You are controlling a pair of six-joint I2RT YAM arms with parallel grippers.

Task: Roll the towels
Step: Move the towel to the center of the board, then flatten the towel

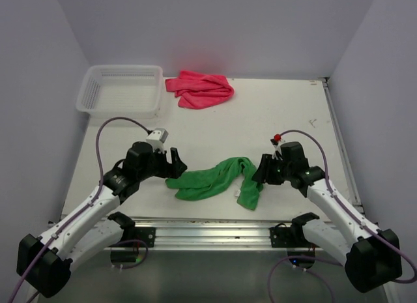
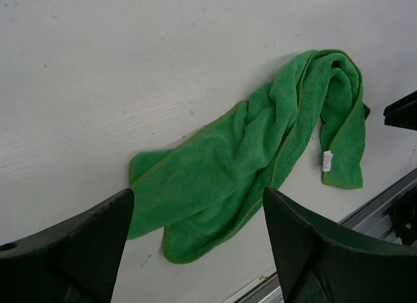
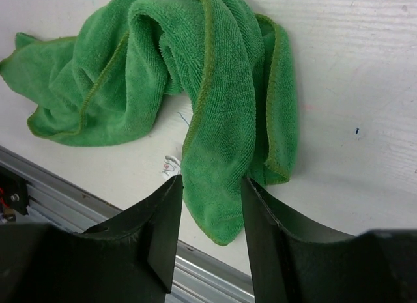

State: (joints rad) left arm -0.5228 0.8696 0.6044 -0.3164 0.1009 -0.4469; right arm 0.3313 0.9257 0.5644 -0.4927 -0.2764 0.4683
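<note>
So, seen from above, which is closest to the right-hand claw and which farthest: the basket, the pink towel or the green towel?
1. Green towel: just to the left of the right gripper, at the table's near edge.
2. Pink towel: far side, near the middle.
3. Basket: far left corner.

The left arm point(image 1: 88, 212) reached forward and inward from its base, elbow low. The left claw point(image 1: 176, 165) pointed toward the middle with its jaws spread wide. The right arm point(image 1: 329, 199) mirrored it. The right claw point(image 1: 259, 174) tipped downward, its jaws parted more narrowly.
</note>
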